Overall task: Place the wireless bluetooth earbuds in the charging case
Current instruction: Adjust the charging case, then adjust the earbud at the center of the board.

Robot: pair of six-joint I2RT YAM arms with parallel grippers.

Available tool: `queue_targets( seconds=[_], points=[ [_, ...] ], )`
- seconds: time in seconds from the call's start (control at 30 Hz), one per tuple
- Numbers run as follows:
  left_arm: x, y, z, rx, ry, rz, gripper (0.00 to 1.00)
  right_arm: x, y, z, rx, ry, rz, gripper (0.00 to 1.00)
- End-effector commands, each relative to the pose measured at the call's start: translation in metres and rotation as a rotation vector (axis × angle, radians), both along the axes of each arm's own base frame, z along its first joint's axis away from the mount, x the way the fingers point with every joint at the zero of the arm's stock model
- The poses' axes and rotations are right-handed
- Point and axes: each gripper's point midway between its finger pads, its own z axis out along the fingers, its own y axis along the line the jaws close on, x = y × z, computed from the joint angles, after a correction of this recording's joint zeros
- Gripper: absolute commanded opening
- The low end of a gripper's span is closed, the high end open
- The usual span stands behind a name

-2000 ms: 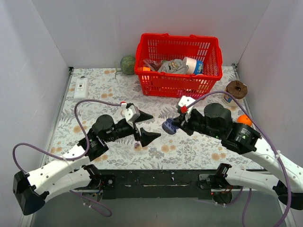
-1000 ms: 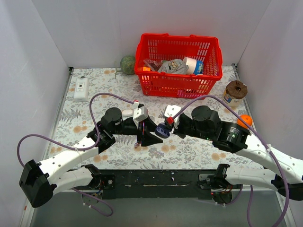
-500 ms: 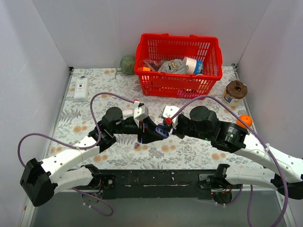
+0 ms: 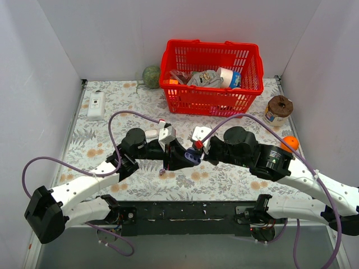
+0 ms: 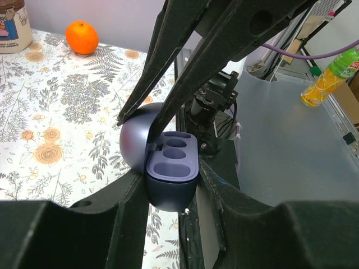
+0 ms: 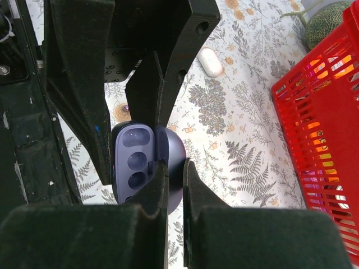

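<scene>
Gripping the open charging case point(image 5: 168, 168), left tool point(image 5: 171, 182) and right tool point(image 6: 175, 168); sockets point(image 6: 133, 162) visible in wrist and top views.

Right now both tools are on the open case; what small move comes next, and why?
Probably open the right tool off the lid and back away. The left tool grips the charging case by its base, both sockets are empty, and an earbud lies on the table nearby, needing a free tool.
</scene>
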Motion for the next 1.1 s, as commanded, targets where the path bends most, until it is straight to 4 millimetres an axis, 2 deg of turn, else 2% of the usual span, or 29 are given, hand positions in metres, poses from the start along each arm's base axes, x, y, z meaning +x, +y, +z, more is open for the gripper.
queue_targets(
  seconds=[0.0,0.03,0.13,0.17,0.23,0.27,0.37,0.47,0.53,0.63,0.67,0.73,0.8,0.83,0.9,1.03,1.07],
  points=[
    [-0.009,0.004,0.003,-0.021,-0.017,-0.017,0.0,0.009,0.009,0.031,0.112,-0.037,-0.043,0.01],
    [-0.009,0.005,0.003,-0.023,-0.014,-0.008,0.0,0.008,0.01,0.033,0.125,-0.028,-0.045,0.03],
    [-0.011,0.01,0.001,-0.034,-0.017,0.015,0.0,0.011,0.009,0.038,0.153,-0.015,-0.076,0.22],
    [-0.008,0.011,0.002,-0.042,-0.015,0.039,0.0,0.011,0.009,0.04,0.163,-0.014,-0.086,0.34],
    [-0.007,0.015,0.002,-0.057,-0.013,0.07,0.0,0.013,0.008,0.049,0.196,-0.009,-0.107,0.44],
    [-0.006,0.019,0.002,-0.075,-0.009,0.108,0.0,0.013,0.008,0.054,0.222,0.001,-0.117,0.53],
    [-0.007,0.028,-0.001,-0.106,-0.006,0.151,0.0,0.007,0.009,0.079,0.319,0.025,-0.103,0.63],
    [-0.007,0.038,-0.005,-0.126,0.01,0.206,0.0,0.005,0.007,0.096,0.379,0.036,-0.105,0.66],
    [-0.003,0.044,-0.005,-0.145,0.028,0.262,0.0,0.013,0.002,0.096,0.406,0.048,-0.166,0.67],
    [-0.001,0.058,-0.001,-0.199,0.039,0.338,0.0,0.033,-0.007,0.06,0.379,0.095,-0.291,0.66],
    [0.0,0.061,-0.004,-0.198,0.046,0.364,0.0,0.039,-0.006,0.027,0.322,0.136,-0.324,0.65],
    [0.002,0.073,0.002,-0.236,0.034,0.421,0.0,0.044,-0.004,-0.008,0.295,0.234,-0.353,0.6],
    [0.005,0.081,0.0,-0.233,0.045,0.468,0.0,0.043,0.001,-0.06,0.213,0.334,-0.367,0.53],
    [0.004,0.086,0.005,-0.255,0.034,0.487,0.0,0.045,0.004,-0.071,0.209,0.362,-0.379,0.49],
    [0.004,0.09,0.003,-0.244,0.036,0.503,0.0,0.041,0.009,-0.109,0.131,0.422,-0.376,0.47],
    [0.0,0.096,0.008,-0.23,0.027,0.507,0.0,0.043,0.025,-0.137,0.107,0.463,-0.355,0.47],
    [-0.001,0.097,0.007,-0.221,0.028,0.507,0.0,0.045,0.028,-0.151,0.072,0.478,-0.363,0.47]
  ],
)
